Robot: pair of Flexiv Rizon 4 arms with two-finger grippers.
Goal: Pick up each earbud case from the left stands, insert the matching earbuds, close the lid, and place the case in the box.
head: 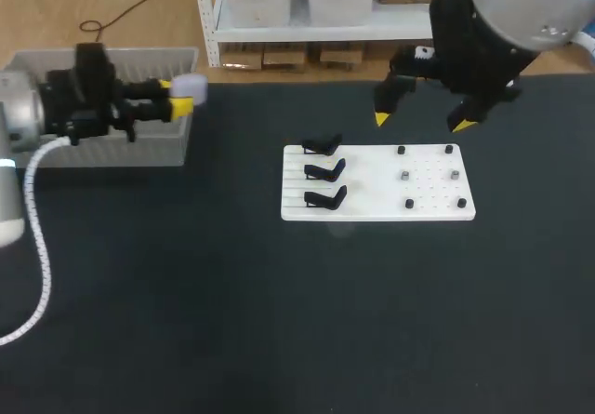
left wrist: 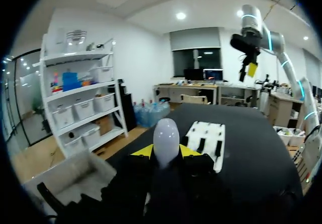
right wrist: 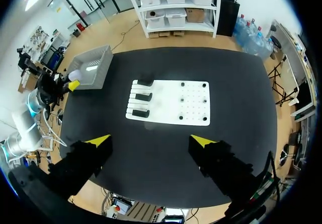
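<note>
A pale oval earbud case (head: 189,85) is held in my left gripper (head: 181,98), which is shut on it from two sides above the right end of the grey box (head: 102,149). The left wrist view shows the case (left wrist: 166,139) upright between the yellow fingertips (left wrist: 143,151), lid closed. The white board (head: 376,183) carries three bare black stands (head: 324,168) on its left part and small dark pegs (head: 405,175) on its right part. My right gripper (head: 423,119) hangs open high over the board's far edge; beneath it lies the board (right wrist: 171,103).
The grey box (left wrist: 75,176) is open-topped and sits at the table's far left (right wrist: 93,65). Black tabletop surrounds the board on all sides. A white cable (head: 37,237) trails down along my left arm.
</note>
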